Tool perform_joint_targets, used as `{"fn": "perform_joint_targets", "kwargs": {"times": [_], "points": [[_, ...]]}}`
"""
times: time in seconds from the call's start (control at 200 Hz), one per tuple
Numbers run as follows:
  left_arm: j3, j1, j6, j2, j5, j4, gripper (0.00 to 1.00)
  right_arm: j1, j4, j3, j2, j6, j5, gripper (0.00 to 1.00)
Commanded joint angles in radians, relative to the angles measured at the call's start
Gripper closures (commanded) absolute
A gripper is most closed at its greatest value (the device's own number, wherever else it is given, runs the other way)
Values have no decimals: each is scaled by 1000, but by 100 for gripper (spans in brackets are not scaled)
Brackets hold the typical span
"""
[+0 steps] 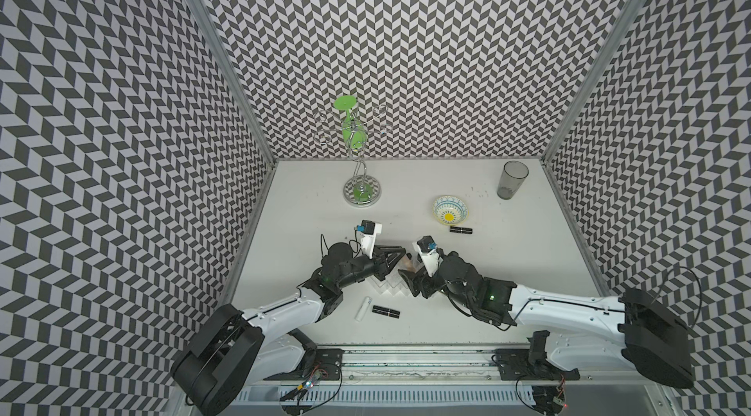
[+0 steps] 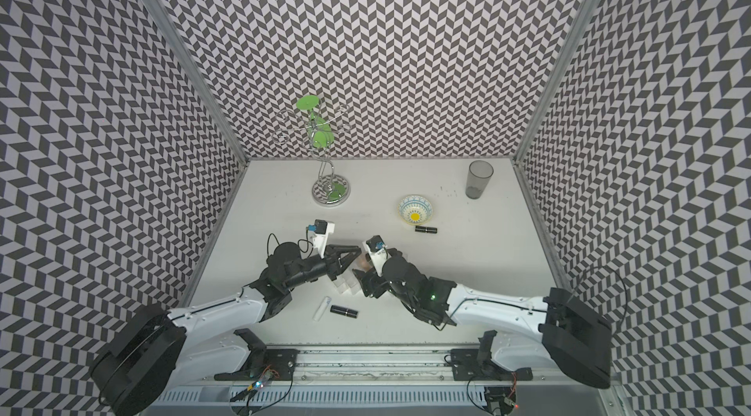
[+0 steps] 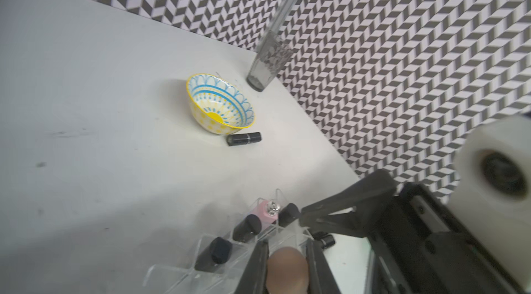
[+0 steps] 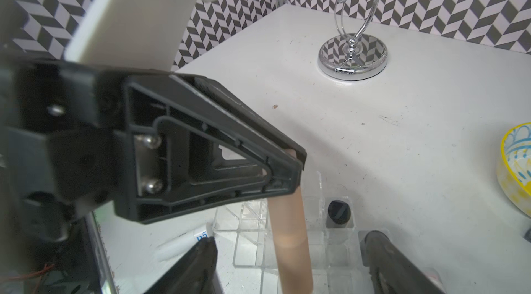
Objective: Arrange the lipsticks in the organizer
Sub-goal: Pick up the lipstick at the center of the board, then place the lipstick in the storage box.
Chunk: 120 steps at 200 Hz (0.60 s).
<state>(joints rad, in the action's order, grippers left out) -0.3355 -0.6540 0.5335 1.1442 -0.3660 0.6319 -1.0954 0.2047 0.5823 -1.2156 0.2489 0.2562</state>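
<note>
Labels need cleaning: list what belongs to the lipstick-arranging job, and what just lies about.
Job: clear organizer, beige lipstick, white lipstick, black lipstick by the patterned bowl, black lipstick beside the white one, slotted black lipsticks, slotted pink lipstick.
Lying about: patterned bowl, grey tumbler, chrome stand.

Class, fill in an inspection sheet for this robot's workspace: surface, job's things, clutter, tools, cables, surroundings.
Surface: white table, scuffed, dark specks.
Job's things: clear organizer holds black lipsticks and a pink lipstick; lying loose: white lipstick, two black tubes.
Clutter: patterned bowl, grey tumbler, chrome stand.
Tools: left tool shut on beige lipstick at the organizer; right tool open either side of it.
Cables: black loop by left wrist.
Surroundings: chevron walls.
</note>
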Motion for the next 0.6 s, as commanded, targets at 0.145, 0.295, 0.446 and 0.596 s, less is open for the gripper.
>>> {"fn": "perform_joint_targets", "kwargs": {"times": [0.145,0.295,0.446,0.596], "points": [[-88,-62,-186,-55,442,-270,100,2,46,-79,107,67,40,15],[-132,-61,-218,2,538,-311,100,2,47,-107,125,71,55,15],[-154,-66,-235,58,535,-304,100,7,45,-118,136,70,63,15],[-145,-81,-248,69,528,-278,100,10,45,-125,143,67,63,15]]}}
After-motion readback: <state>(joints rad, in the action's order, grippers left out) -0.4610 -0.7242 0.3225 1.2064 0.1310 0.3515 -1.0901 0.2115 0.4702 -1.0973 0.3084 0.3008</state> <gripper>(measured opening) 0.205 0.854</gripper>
